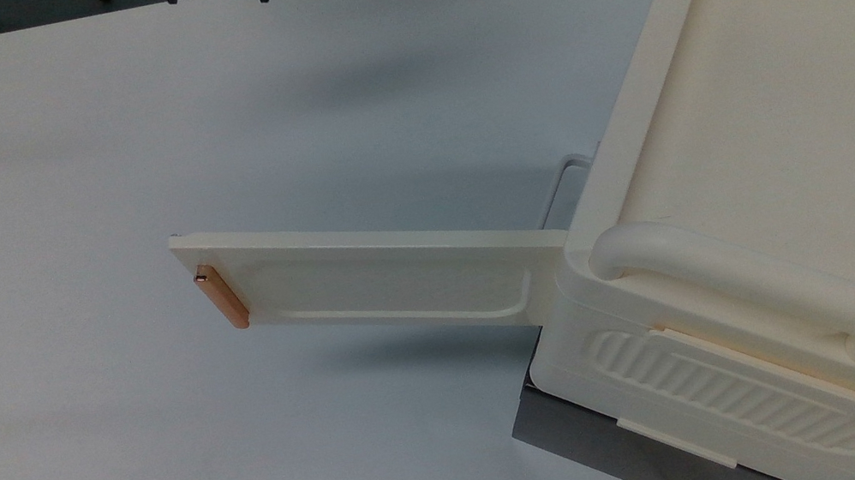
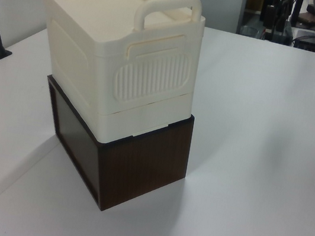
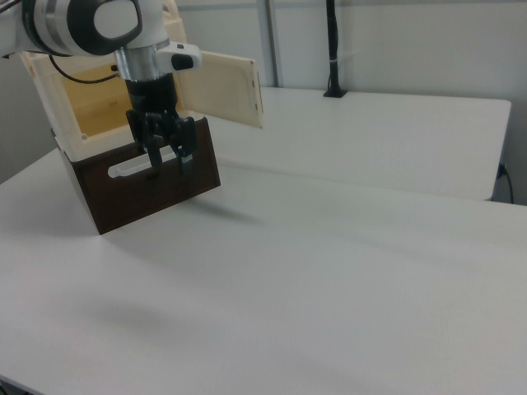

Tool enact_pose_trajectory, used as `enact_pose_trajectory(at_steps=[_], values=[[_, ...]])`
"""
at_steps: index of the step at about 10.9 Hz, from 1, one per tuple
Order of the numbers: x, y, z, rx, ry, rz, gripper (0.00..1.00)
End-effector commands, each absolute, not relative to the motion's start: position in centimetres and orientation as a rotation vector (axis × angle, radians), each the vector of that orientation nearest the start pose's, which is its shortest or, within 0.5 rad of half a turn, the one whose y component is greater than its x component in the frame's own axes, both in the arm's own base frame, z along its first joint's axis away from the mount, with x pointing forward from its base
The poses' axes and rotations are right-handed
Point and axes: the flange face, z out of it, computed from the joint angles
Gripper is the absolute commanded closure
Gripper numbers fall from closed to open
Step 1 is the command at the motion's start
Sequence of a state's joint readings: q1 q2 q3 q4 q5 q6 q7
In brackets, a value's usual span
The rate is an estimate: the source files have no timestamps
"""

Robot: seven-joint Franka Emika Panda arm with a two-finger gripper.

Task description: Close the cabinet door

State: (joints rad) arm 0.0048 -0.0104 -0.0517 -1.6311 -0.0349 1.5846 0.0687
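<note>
The cabinet door (image 1: 382,278) stood swung wide from the cream cabinet (image 1: 770,156), its copper handle (image 1: 222,298) at the free edge. The gripper (image 3: 166,160) hung above the desk (image 1: 75,160), fingers (image 3: 187,148) spread and empty, apart from the door, probably still approaching to push it.

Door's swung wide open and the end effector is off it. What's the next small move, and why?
Probably bring the end effector toward the outer face of the cabinet door near the copper handle. The door stands wide open, nothing touches it, and pushing near its free edge should swing it shut most easily.
</note>
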Motion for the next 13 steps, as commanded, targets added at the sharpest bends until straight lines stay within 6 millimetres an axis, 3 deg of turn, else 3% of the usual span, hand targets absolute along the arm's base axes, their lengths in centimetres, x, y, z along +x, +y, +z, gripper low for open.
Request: enact_pose_trajectory(at_steps=[1,2,8,10,13], values=[[55.4,-2.5,60.1,-3.183,0.119,0.041,0.94],[55.4,-2.6,60.1,-3.183,0.122,0.044,1.0],[55.6,-2.6,60.1,-3.182,0.122,0.037,1.0],[57.4,-2.7,60.9,-3.17,0.139,-0.106,1.0],[60.5,-2.5,64.5,-3.128,0.141,-0.491,1.0]])
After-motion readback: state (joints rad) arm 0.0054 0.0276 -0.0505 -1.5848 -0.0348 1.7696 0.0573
